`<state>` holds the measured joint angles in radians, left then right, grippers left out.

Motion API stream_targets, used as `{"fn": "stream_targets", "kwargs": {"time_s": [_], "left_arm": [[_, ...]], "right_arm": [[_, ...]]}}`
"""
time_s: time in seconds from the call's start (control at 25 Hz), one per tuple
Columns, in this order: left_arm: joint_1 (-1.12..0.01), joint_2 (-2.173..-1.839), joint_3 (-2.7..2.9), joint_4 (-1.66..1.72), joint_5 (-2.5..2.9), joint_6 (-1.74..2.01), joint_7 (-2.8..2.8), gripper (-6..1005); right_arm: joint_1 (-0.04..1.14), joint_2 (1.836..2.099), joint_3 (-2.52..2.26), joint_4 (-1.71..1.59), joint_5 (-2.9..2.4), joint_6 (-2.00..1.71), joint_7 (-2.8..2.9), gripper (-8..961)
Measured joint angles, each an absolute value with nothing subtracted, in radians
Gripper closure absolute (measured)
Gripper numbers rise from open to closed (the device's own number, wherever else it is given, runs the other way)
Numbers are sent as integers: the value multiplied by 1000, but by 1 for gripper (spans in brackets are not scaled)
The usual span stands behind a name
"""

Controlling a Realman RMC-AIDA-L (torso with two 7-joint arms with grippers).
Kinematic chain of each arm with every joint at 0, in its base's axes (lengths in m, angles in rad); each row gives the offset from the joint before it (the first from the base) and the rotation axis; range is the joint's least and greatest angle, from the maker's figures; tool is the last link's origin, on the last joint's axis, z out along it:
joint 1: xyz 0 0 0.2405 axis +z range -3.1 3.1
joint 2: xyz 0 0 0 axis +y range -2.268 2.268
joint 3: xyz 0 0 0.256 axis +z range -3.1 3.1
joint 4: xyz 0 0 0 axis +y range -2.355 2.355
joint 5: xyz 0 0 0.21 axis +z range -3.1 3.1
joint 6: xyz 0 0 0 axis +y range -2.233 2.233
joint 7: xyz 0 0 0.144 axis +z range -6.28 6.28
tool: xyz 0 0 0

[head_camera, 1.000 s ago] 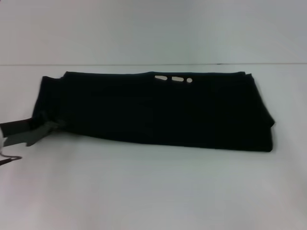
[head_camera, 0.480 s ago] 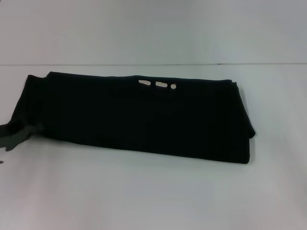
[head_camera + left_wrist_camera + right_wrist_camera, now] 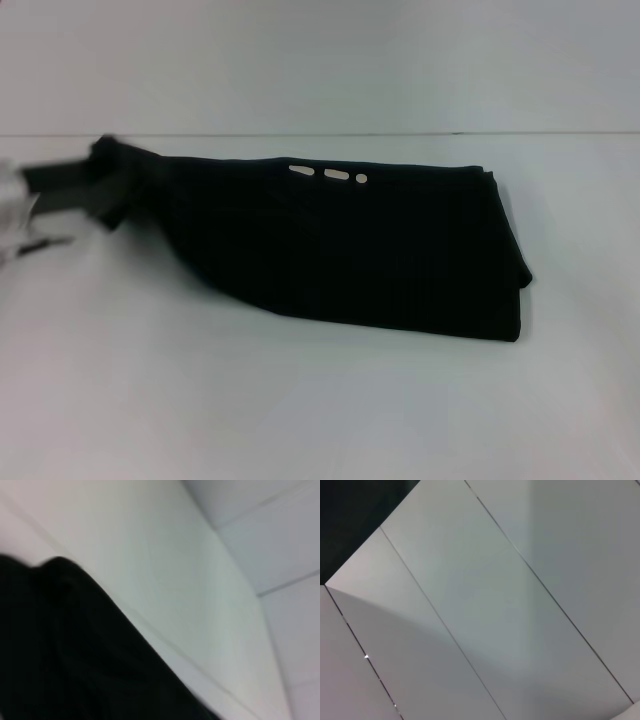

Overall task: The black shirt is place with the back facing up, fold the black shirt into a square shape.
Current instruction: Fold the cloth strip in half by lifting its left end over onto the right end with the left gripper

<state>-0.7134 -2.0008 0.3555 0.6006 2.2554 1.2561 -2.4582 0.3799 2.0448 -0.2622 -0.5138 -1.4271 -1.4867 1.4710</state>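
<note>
I see the wide white worktop (image 3: 320, 400) filling the head view, with a pale wall behind it. On it lies the black shirt (image 3: 350, 250), a soft plain black fabric band folded lengthwise, running from the far left toward the right, where its end rests flat. A few white marks of lettering (image 3: 327, 172) peek out along its far edge. The shirt's left end is raised off the worktop and drawn to a point at my left tool (image 3: 100, 185), which pinches that corner. My left wrist view shows dark cloth (image 3: 65, 650) close up. My right tool is out of sight.
</note>
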Motion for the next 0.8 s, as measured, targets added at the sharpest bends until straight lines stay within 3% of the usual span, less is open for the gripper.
{"fn": "stream_targets", "kwargs": {"time_s": [0.24,0.36,0.44,0.68,0.8], "left_arm": [[-845,-2007,409,606,2250,1281,-2463,994],[-927,-2030,522,612,2245,1283,-2465,994],[-952,-2053,588,623,2242,1281,-2461,994],[-1004,-2162,824,628,2231,1183,-2406,994],[-1028,-2171,1008,544,2141,1096,-2379,993]], "right_arm": [[393,2045,-267,-514,-1429,-1487,1475,158],[397,2045,-268,-514,-1430,-1485,1476,158],[399,2045,-269,-507,-1431,-1485,1476,158],[400,2045,-269,-490,-1431,-1473,1470,158],[409,2045,-270,-490,-1437,-1468,1470,158]]}}
